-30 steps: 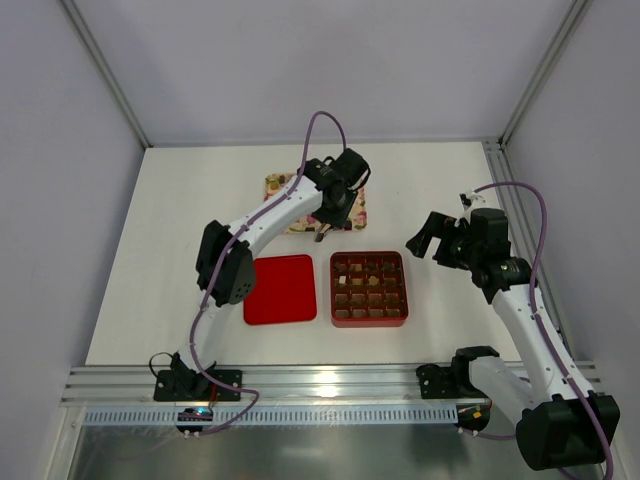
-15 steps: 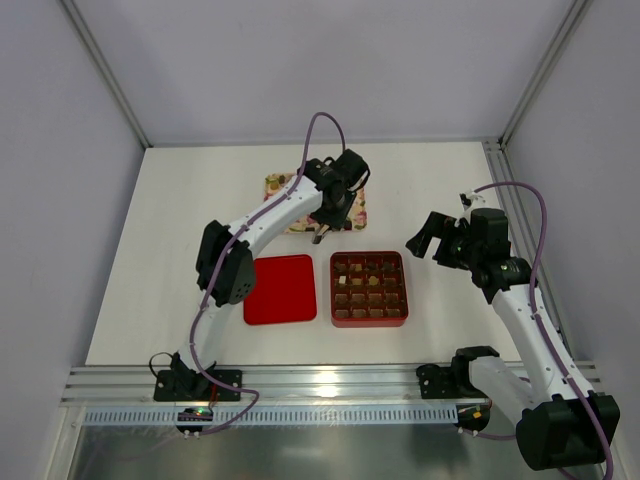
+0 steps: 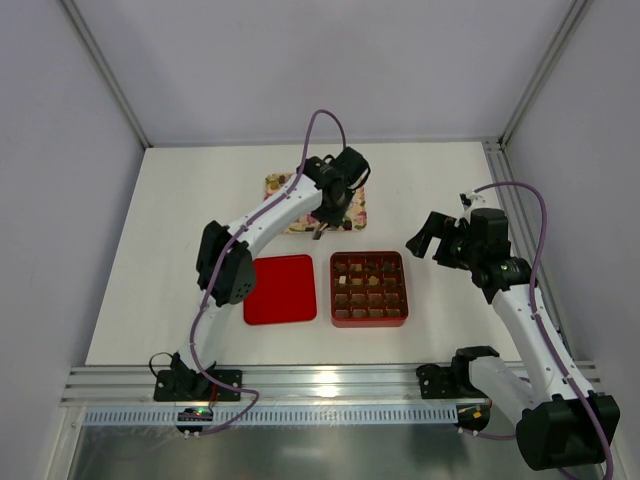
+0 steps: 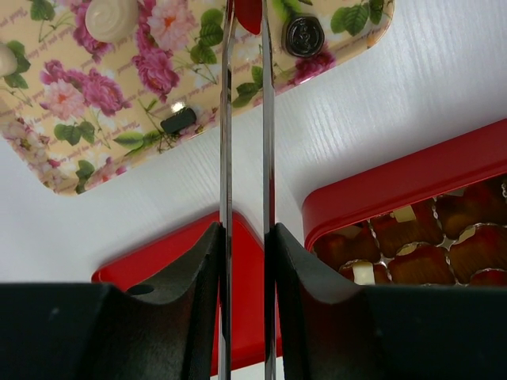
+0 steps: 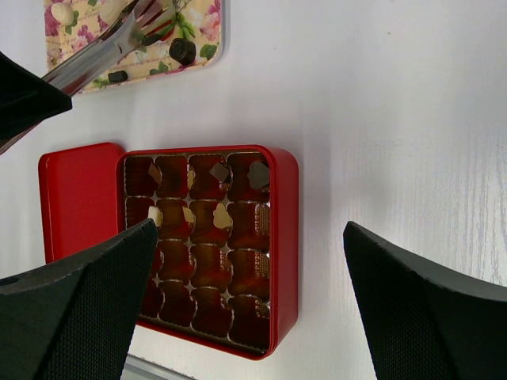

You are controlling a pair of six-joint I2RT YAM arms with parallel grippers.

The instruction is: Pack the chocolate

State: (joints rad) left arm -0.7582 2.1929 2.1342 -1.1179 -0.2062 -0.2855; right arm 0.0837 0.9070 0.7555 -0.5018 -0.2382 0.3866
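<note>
Here, red box: open on the white surface in front of the arms, its brown gridded insert showing. A few pale bits of chocolate sit in cells, and many cells look unfilled.
Lid: flat on the surface, just beside the box on its left.
Right hand: fingers spread wide, holding nothing, hovering off the box's right side.
Left hand: beyond the box, pressed together on a pair of metal tongs whose blades point down over the flowered tray.
Tong tips: nearly closed, with something red between them, too cropped to say what.
Tray: beyond the box and apart from it. Loose chocolate lies on it, among it a dark round piece at the corner nearest the box, just beside the tips, and a pale round piece farther off.
Step in hand: by the look of it, the pick from the tray.
Next move: likely a firm pinch on one piece, a clean lift, then a carry to an unfilled cell of the box. Small round pieces could slip from thin blades.
</note>
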